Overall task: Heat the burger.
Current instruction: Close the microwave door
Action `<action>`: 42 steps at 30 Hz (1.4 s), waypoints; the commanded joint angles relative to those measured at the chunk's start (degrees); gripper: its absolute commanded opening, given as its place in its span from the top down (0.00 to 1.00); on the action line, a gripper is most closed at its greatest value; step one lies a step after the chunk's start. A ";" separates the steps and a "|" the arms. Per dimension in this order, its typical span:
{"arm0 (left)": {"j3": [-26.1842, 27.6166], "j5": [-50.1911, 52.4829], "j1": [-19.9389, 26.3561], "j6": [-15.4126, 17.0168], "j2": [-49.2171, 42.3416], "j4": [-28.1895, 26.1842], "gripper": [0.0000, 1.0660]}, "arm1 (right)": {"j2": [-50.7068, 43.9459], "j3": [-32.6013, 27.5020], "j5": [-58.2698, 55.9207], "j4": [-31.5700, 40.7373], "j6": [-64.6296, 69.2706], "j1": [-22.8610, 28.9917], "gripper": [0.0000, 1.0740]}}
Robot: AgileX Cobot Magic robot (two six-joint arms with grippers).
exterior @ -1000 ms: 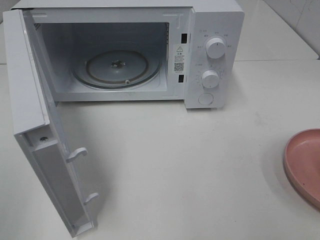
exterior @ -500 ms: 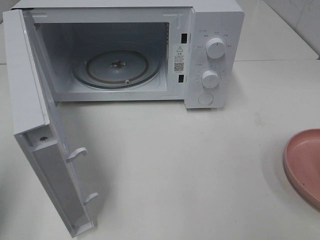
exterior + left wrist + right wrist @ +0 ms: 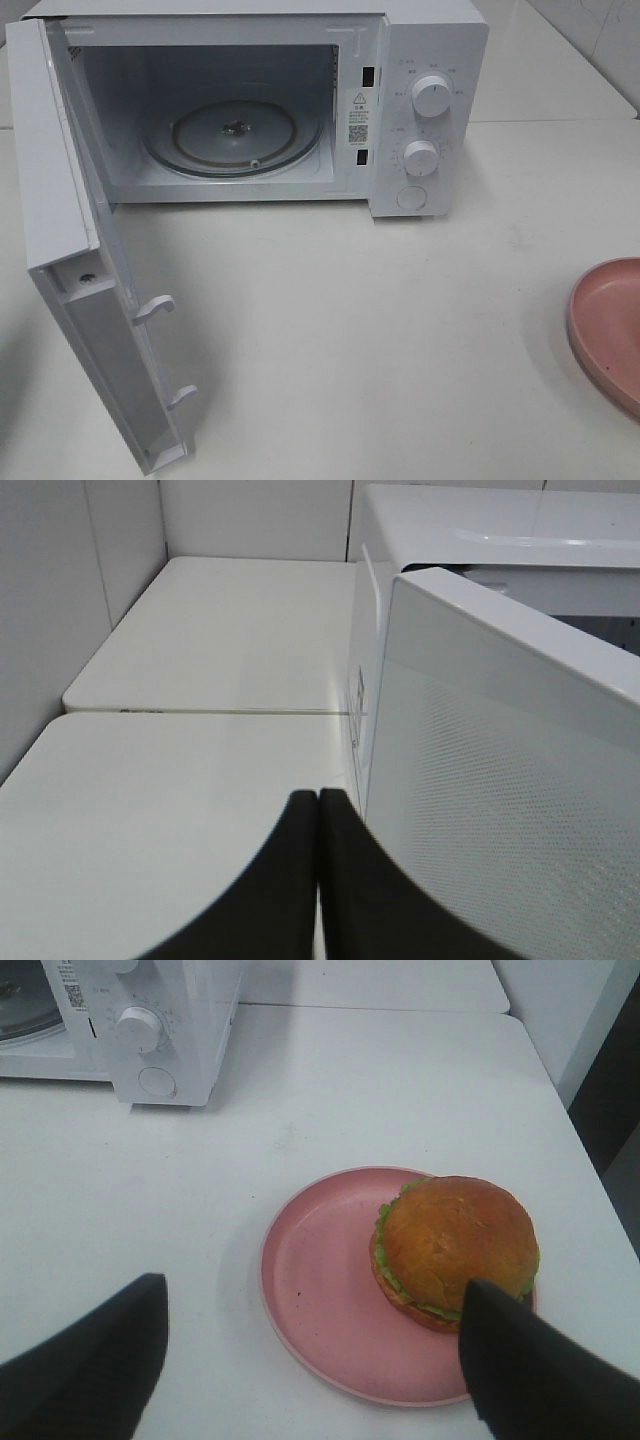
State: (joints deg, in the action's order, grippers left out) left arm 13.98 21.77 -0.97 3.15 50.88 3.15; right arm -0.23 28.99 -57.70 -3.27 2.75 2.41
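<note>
Left tool (image 3: 318, 810) now closed (empty).

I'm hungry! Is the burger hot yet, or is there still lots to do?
Yes. Done: the microwave door is swung wide open and the glass turntable is bare. In hand: the right gripper hovers with jaws open above the burger, which sits on the pink plate. Left: shut the door.

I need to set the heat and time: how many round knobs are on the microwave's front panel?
2. The upper knob sits near the top of the microwave panel, the lower knob just beneath it. Below both is a round button, not a knob.
</note>
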 commanded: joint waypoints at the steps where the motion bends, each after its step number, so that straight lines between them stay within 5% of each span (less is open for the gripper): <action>1: -0.57 9.97 0.00 0.74 7.10 5.90 1.00 | -1.55 -0.29 0.80 0.00 -0.86 -0.46 0.29; 10: -0.23 17.19 0.00 1.72 19.82 10.54 1.00 | -1.55 -0.29 0.80 0.00 -0.86 -0.46 0.29; 13: -0.23 20.34 0.00 4.35 23.09 11.86 1.00 | -1.55 -0.29 0.80 0.00 -0.86 -0.46 0.29; 17: -0.23 25.95 0.00 9.05 25.38 20.23 1.00 | -1.55 -0.29 0.80 0.00 -0.86 -0.46 0.29; 25: 1.38 29.51 -1.09 11.92 29.74 24.64 1.00 | -1.55 -0.29 0.80 0.00 -0.86 -0.46 0.29; 33: 4.76 29.56 -7.73 11.75 34.43 24.12 1.00 | -1.55 -0.29 0.80 0.00 -0.86 -0.46 0.29; 42: 9.97 29.45 -18.22 11.69 39.88 15.76 1.00 | -1.55 -0.29 0.80 0.00 -0.86 -0.46 0.29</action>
State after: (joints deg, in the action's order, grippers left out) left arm 23.32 50.25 -18.62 14.55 90.70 20.11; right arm -0.23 28.99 -57.70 -3.27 2.75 2.41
